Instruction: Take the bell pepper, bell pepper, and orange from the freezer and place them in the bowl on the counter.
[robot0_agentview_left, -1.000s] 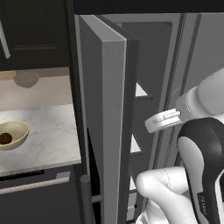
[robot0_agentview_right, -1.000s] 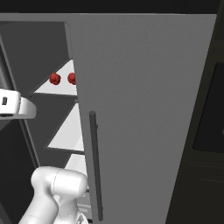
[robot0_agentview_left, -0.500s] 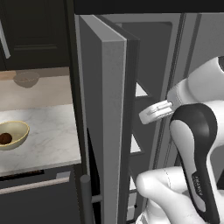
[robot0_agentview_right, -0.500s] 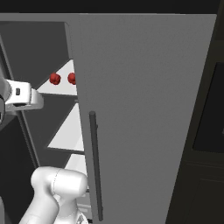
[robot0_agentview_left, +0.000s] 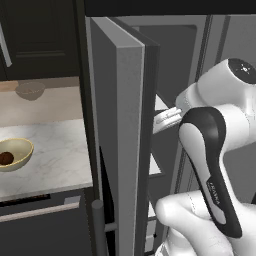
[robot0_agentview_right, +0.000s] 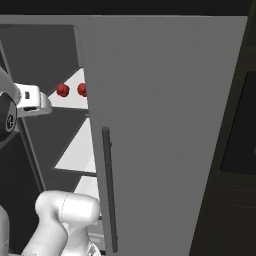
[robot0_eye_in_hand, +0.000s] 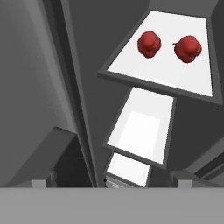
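Two small glossy red lumpy bell peppers sit side by side, just apart, on the top white shelf of the tall grey freezer, whose thick door stands open. One small dark brownish orange lies inside the shallow pale-yellow bowl on the white-grey marbled bench. The bowl's duller grey-tan reflection shows in the wall farther back. The white arm reaches level into the freezer opening, its pincer empty with jaws spread wide, short of the peppers.
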